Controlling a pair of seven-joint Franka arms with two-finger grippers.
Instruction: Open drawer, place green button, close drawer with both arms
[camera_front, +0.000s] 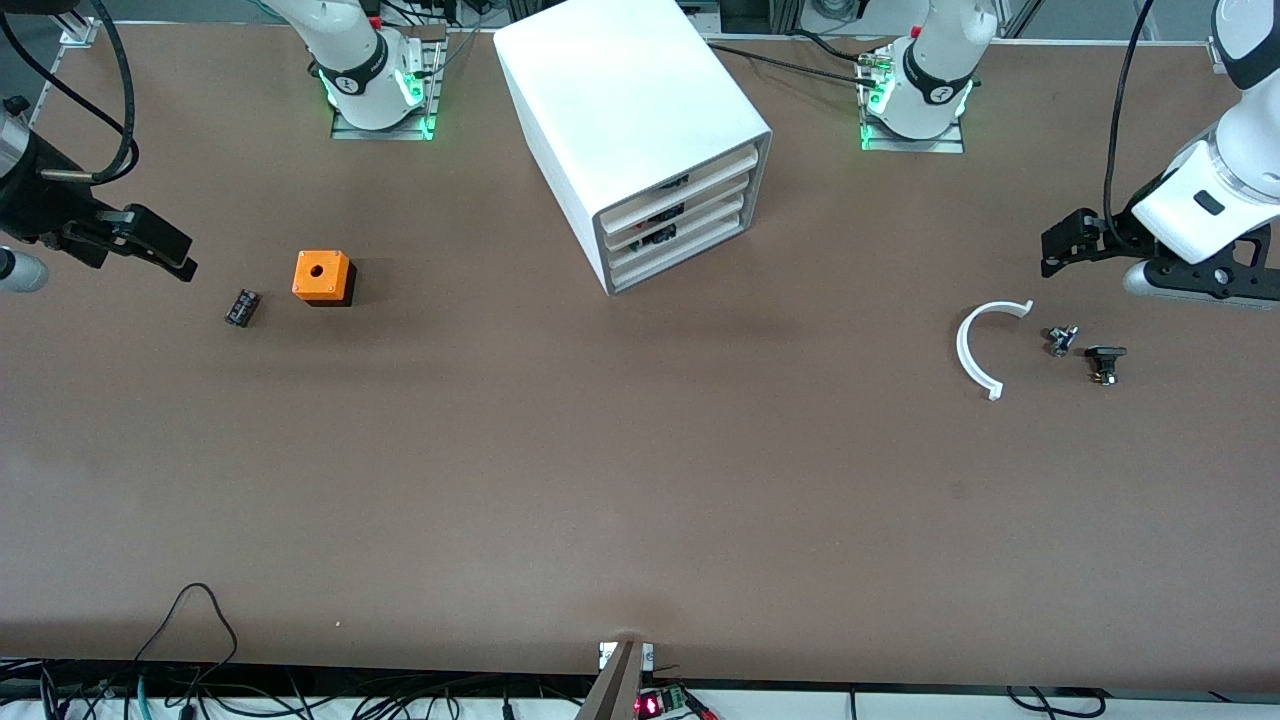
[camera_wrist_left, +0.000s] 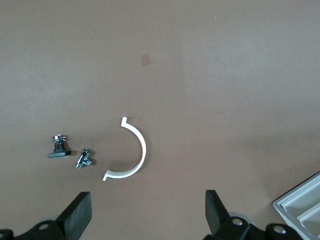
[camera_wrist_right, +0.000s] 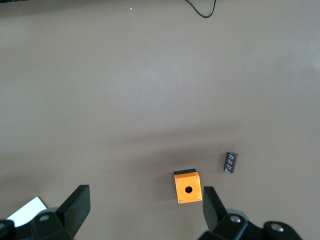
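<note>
The white cabinet (camera_front: 620, 90) stands in the middle of the table, near the arms' bases. Its bottom drawer (camera_front: 690, 250) looks shut, like the two drawers above it. No green-capped button shows in any view. My left gripper (camera_front: 1062, 243) hangs open and empty over the left arm's end of the table; in the left wrist view (camera_wrist_left: 148, 210) it is over bare table near a white curved piece (camera_wrist_left: 135, 152). My right gripper (camera_front: 165, 248) hangs open and empty over the right arm's end; in the right wrist view (camera_wrist_right: 145, 206) the orange cube (camera_wrist_right: 187, 187) lies close to one finger.
An orange cube with a hole (camera_front: 322, 277) and a small black part (camera_front: 241, 307) lie toward the right arm's end. A white curved piece (camera_front: 975, 350), a metal part (camera_front: 1062, 340) and a black part (camera_front: 1105, 362) lie toward the left arm's end. Cables run along the front edge.
</note>
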